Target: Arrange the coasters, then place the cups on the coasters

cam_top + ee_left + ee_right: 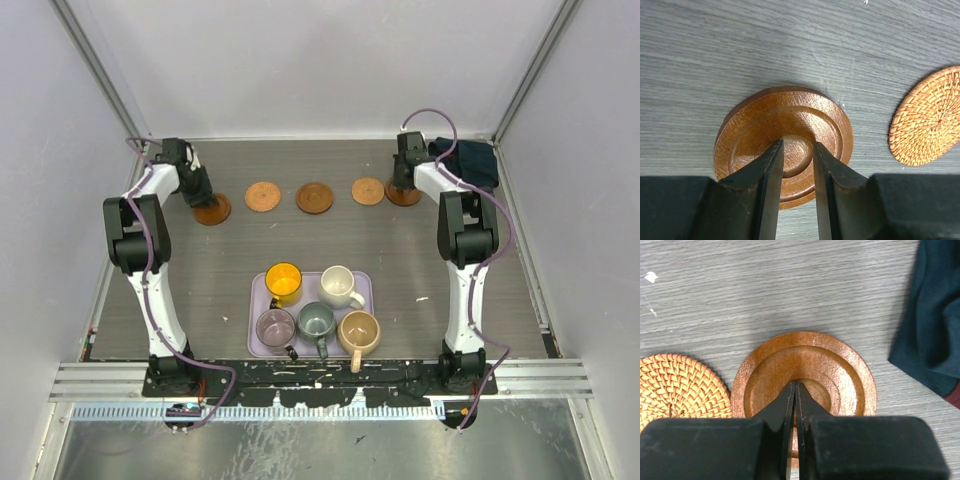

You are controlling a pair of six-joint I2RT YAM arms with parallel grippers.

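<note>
1. The coaster-arranging step is judged to be closing. Five coasters are laid in a row across the far part of the surface (200,290).
2. The left pincer (797,162) is held over the left end wooden coaster (790,120). Its fingers are slightly apart and nothing is clamped between them. A woven coaster (927,117) lies near on the surface, apart from the wooden one.
3. The right pincer (795,402) is brought together, with no gap and nothing gripped. It is set over the centre of the right end wooden coaster (810,365). Whether the tips press on the wood cannot be settled from this angle.
4. A second woven coaster (680,385) appears to lie touching that disc's edge, and the navy cloth (935,315) lies just beside it on the other side.
5. The cups are not yet placed. The yellow mug (284,282), white mug (340,287), mauve mug (276,327), grey-green mug (317,321) and tan mug (359,332) are grouped on the lilac tray (365,280), well apart from the row.
6. The next move is judged to call for the right arm to slide its coaster further while the left arm stays at its own, before any return to the tray, where a mug can be gripped by its rim or handle.
</note>
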